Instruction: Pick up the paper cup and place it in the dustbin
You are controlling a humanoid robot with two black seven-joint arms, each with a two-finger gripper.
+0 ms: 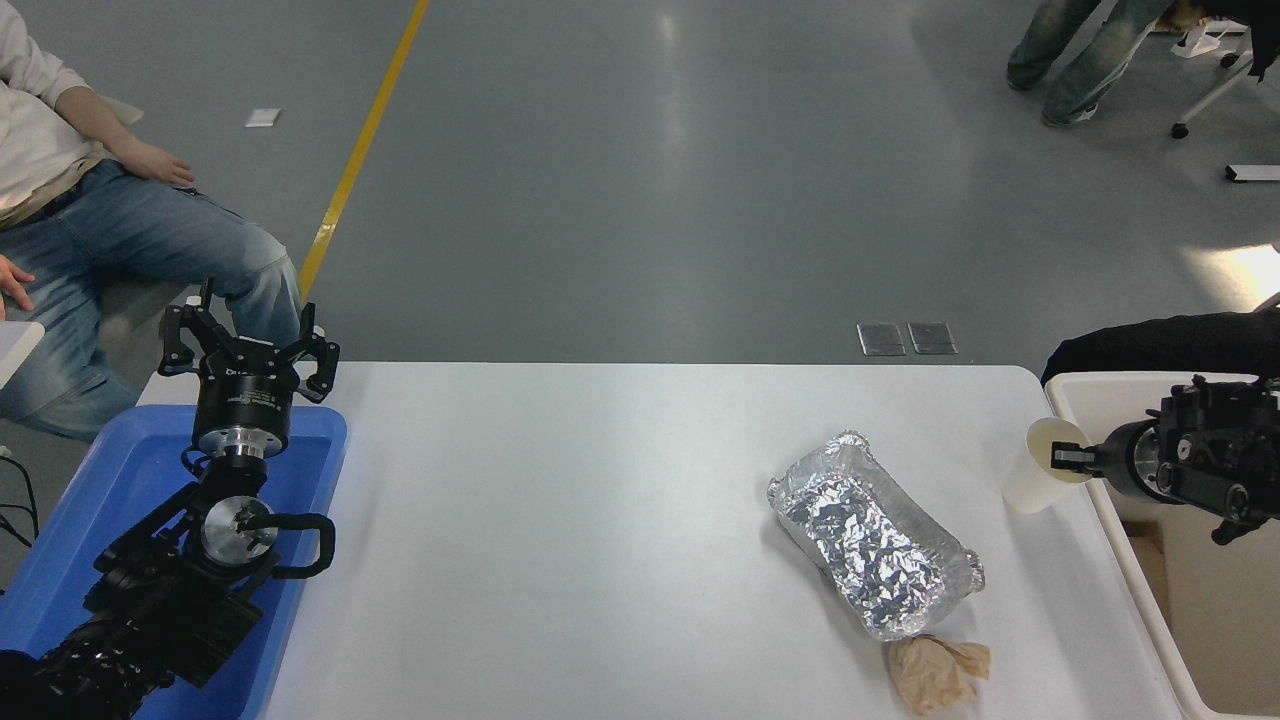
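The paper cup [1038, 468] sits at three o'clock on the white table [600, 520], upright, its rim nipped by the right gripper [1062, 459], whose fingers are pinched narrow on the rim's edge. Right beside it, at the table's right edge, is the cream dustbin [1120, 520], with the right arm reaching across above it. At about five o'clock lies the crumpled foil tray [872, 536], with a tan paper wad [932, 672] just below it. Over at nine o'clock the left gripper [248, 345] is parked, fingers spread and holding nothing, above the blue plastic tray [120, 480]. A seated person [90, 230] is at ten o'clock.
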